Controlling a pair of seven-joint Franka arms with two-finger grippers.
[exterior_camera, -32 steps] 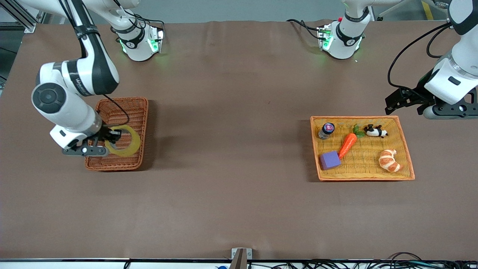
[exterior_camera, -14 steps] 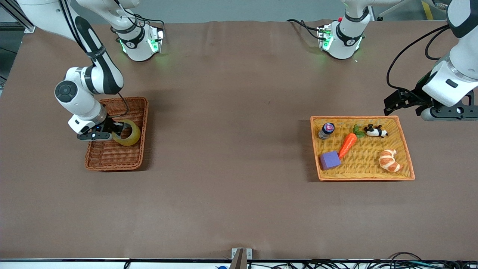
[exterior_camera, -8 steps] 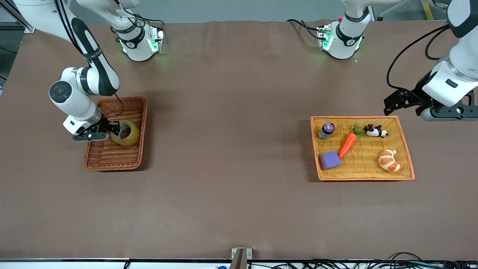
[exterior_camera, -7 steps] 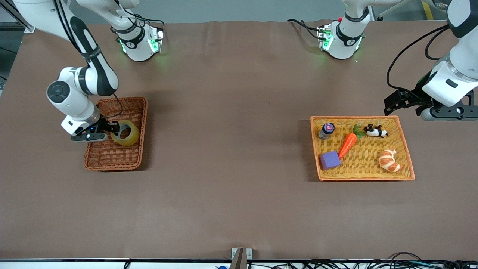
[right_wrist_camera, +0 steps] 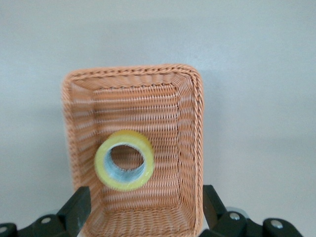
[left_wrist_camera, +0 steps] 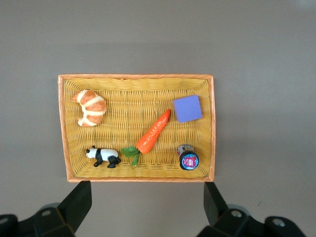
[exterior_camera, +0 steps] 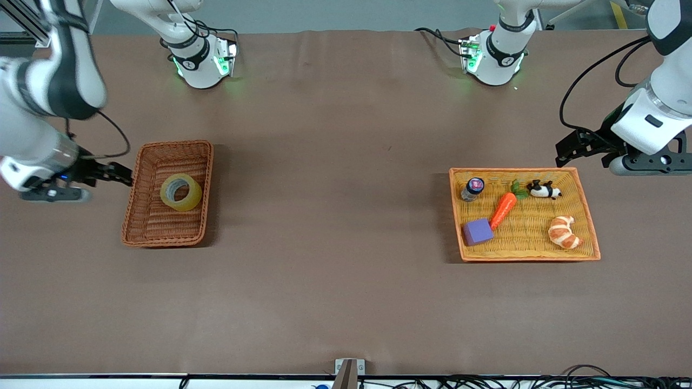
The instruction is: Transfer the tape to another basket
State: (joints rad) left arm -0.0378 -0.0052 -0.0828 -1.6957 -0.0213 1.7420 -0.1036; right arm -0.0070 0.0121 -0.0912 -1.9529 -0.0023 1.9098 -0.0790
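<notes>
Brown tabletop (exterior_camera: 335, 216): tape (exterior_camera: 180, 192) now released, flat in basket (exterior_camera: 201, 189), toward right arm's end. Right gripper (exterior_camera: 111, 174) withdrawn, spread, empty, at basket's 9 o'clock rim. Left gripper (exterior_camera: 581, 145) waits, spread, at tray's (exterior_camera: 589, 216) 1 o'clock. Transfer looks complete.

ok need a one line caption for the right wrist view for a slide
Tape lying in the reddish-brown wicker basket, seen from above between the open fingers of the right gripper.
</notes>
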